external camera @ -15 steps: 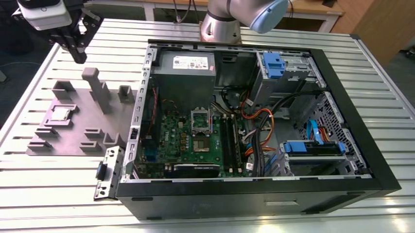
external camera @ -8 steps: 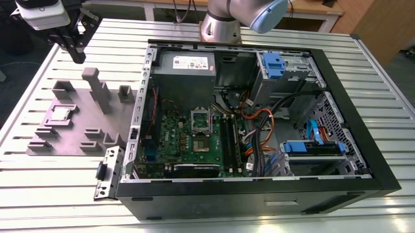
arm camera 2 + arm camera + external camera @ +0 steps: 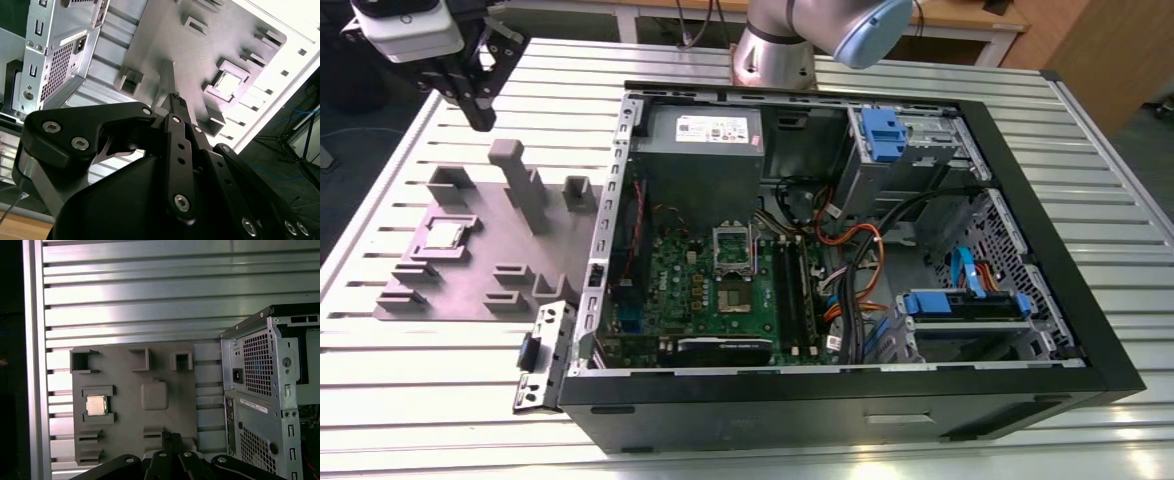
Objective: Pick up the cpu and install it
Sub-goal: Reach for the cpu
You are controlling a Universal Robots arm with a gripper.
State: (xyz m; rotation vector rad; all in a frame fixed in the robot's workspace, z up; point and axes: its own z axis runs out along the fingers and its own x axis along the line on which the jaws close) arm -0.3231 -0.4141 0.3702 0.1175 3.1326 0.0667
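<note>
The pick-up looks barely begun. In the exterior view the gripper hangs empty, fingers pressed together, at 12 o'clock from the cpu. The cpu lies in its pocket on the grey fixture plate, at 9 o'clock of the computer case.

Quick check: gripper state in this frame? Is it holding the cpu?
Gripper: shut and holding nothing; the cpu lies in the grey holder, apart from the gripper.
</note>
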